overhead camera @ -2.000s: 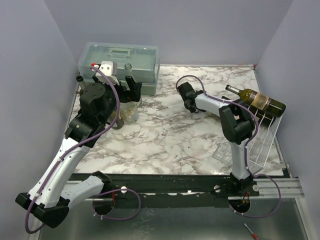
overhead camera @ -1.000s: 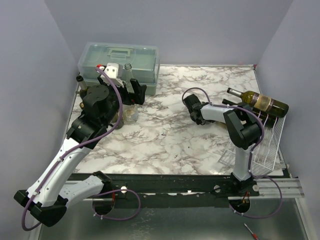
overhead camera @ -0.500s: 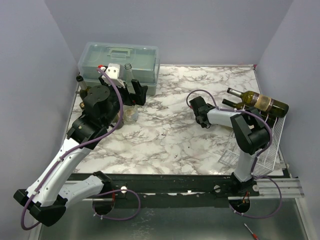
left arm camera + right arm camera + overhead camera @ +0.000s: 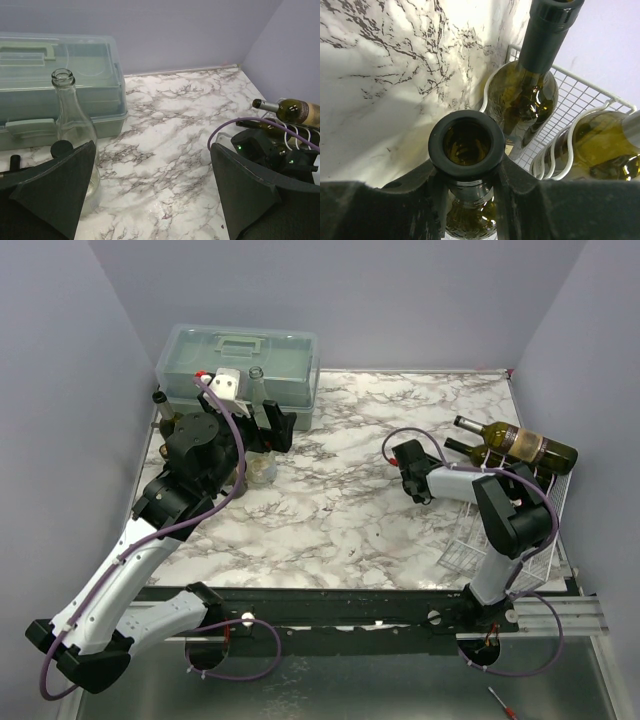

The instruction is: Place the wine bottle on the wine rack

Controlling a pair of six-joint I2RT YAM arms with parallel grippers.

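Right claw (image 4: 409, 470) has slid toward 4 o'clock, pinching the neck of a dark green glass wine bottle (image 4: 466, 145) whose long axis points into the white wire wine rack (image 4: 540, 530) at 3 o'clock. Left claw (image 4: 272, 426), spread, idles at 10 o'clock.

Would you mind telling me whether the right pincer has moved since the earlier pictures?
Yes. The right pincer, shut on a wine bottle's neck, has moved right, away from the toolbox and closer to the wine rack.
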